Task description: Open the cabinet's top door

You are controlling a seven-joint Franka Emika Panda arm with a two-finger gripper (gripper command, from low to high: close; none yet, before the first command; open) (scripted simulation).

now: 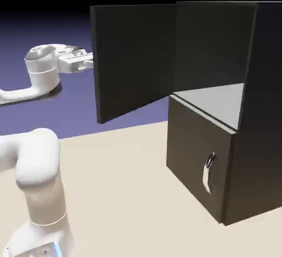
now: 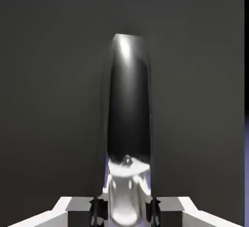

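Presently the gripper (image 2: 125, 211) is clamped on the silver handle (image 2: 127, 104) of the top door (image 1: 135, 58), swung wide at upper centre, cabinet (image 1: 259, 113) at right.

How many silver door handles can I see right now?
2. One handle on the top door, clamped in the gripper, visible only in the hand view; one smaller handle on the closed lower door.
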